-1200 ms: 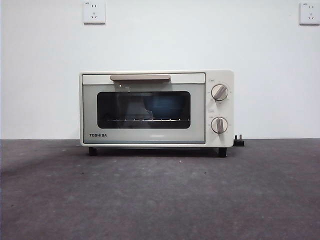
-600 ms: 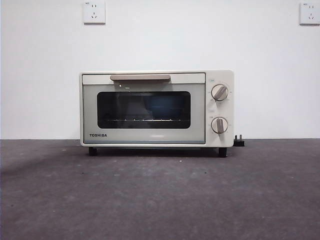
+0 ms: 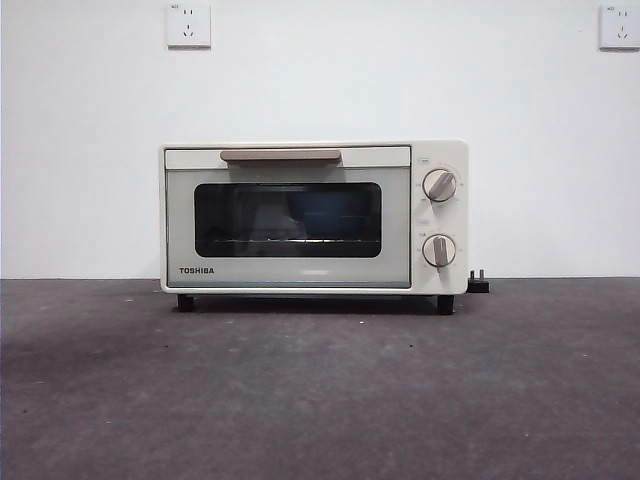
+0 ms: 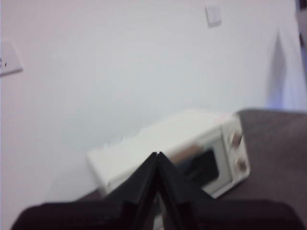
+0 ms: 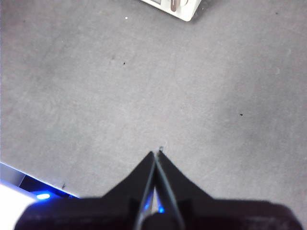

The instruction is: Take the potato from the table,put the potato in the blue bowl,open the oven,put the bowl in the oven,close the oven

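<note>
The left hand [image 4: 157, 155] has its jaws pressed together on nothing and is raised, far from the oven [image 3: 313, 217] ahead of it, probably because its work is finished. The right hand [image 5: 156, 154] is also closed and empty, hanging over bare tabletop [image 5: 144, 86], with the oven's corner well ahead. The oven door is shut. Behind its glass a bluish shape shows, likely the blue bowl [image 3: 335, 212]; the potato I cannot see.
</note>
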You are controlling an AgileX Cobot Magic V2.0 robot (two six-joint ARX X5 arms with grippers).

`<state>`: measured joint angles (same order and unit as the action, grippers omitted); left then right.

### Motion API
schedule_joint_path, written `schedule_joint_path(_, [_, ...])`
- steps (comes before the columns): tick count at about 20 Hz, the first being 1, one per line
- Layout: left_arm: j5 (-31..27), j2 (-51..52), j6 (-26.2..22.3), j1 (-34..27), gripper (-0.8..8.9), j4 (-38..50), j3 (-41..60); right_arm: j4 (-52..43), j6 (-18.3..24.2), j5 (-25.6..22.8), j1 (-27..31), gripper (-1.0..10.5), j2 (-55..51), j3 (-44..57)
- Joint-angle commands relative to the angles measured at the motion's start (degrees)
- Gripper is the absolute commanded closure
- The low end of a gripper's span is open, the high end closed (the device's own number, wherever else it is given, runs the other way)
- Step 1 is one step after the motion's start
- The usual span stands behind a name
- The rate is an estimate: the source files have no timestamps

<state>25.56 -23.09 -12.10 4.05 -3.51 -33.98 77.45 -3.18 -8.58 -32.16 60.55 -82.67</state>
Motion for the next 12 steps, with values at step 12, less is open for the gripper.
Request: schedule_joint_path(12, [-26.75,22.86,8.74,-2.27,8.18,-0.15,33.55,0.13,0.37,-0.02,0.02,9.5,0.83,0.46])
